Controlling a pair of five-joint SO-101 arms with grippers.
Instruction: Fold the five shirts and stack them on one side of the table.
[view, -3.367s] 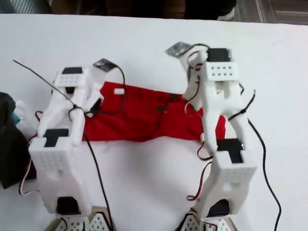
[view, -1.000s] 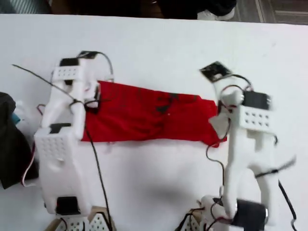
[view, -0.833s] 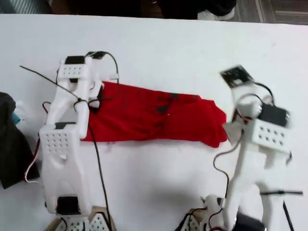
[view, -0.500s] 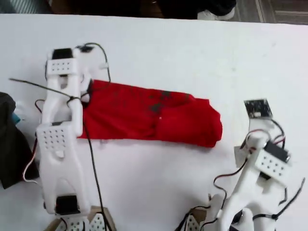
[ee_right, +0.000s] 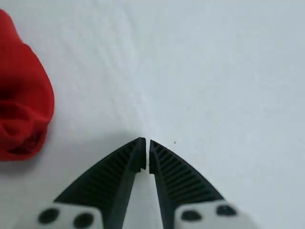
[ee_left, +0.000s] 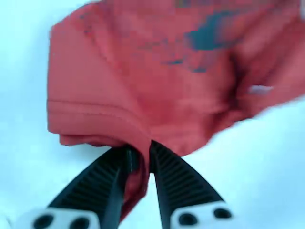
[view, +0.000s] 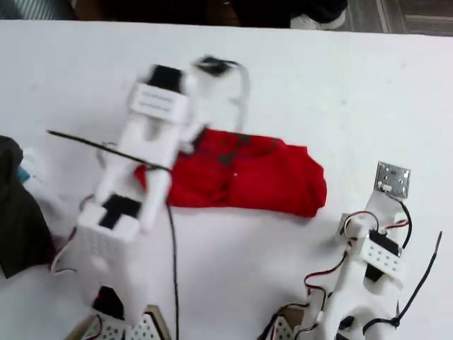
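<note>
Pinching a bunched edge of the shirt [ee_left: 167, 81], the left gripper [ee_left: 139, 151] is closed on cloth. The shirt lies crumpled and partly folded at the middle of the surface [view: 318, 85]. The right gripper [ee_right: 146, 144] is closed on nothing, over bare surface near the shirt's rounded end.

Handling, as judged: the fabric is light, limp and soft, likely to slide and sag, so it is best held at a hem or corner with all layers together.

Unclear: the left arm, blurred, covers one end of the shirt in the high view, and the number of layers pinched cannot be told. A dark bundle [view: 14, 212] is cut off at the edge, contents uncertain.
</note>
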